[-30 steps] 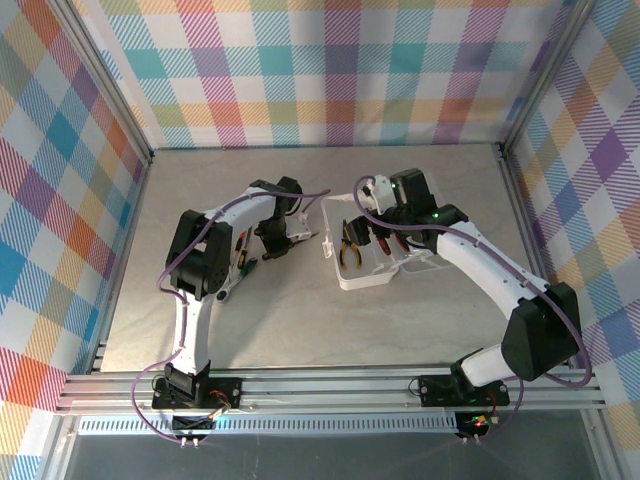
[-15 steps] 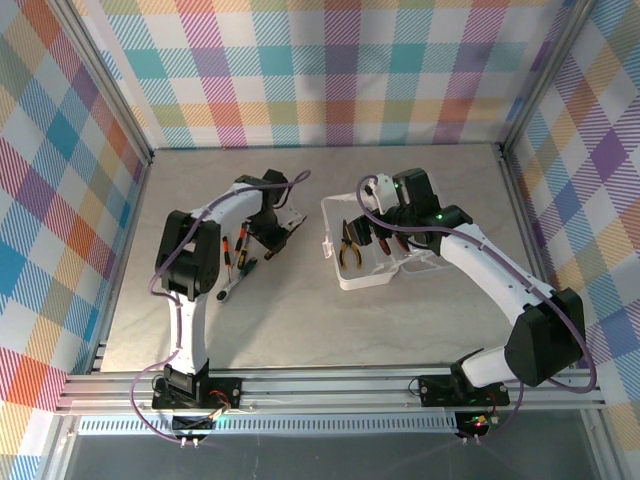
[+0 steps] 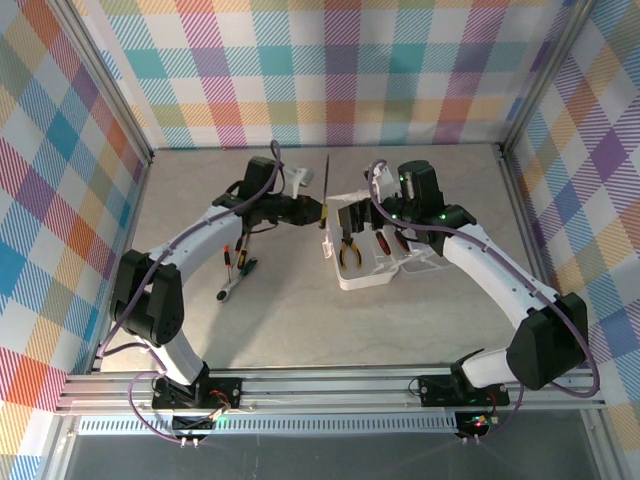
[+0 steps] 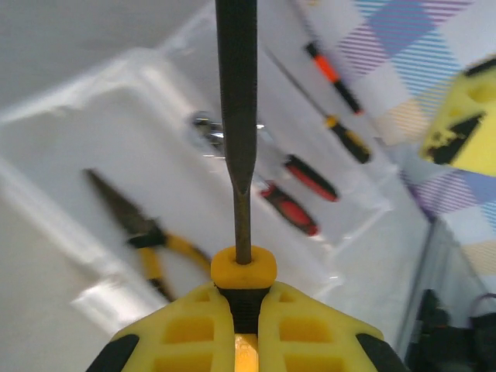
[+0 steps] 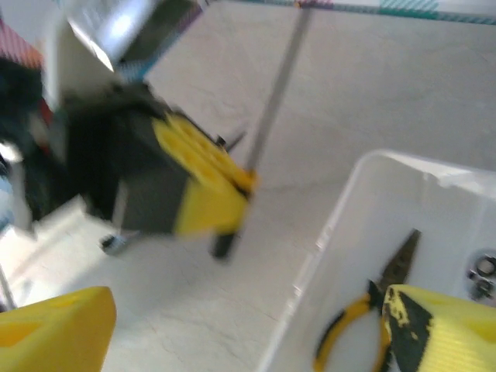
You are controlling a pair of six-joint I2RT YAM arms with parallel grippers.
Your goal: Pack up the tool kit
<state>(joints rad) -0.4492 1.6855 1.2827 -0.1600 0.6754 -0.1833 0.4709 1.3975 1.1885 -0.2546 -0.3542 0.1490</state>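
The left jaws are closed on the yellow-and-black handle (image 4: 243, 271) of a screwdriver (image 3: 326, 188), with the pads (image 4: 194, 325) pressed on either side and the shaft projecting straight out from the grip. In the top view the tool hangs in the air just beside the left rim of the case (image 3: 365, 280), shaft pointing toward the far wall. The right jaws stand wide apart with nothing between them, poised over the far part of the case, near the left jaws. The open case rests on the counter (image 3: 300, 320), right of centre, and contains pliers (image 3: 349, 252), red-handled drivers (image 4: 298, 198) and a ratchet (image 4: 208, 128). More tools (image 3: 240, 260) lie on the counter, well apart from the case on its left. The step in hand appears to be transfer of the screwdriver into the case. A handover would call for closing the right jaws on the tool, then releasing it from the left. The long shaft must clear the wall and the right arm. Whether a handover is intended cannot be told.
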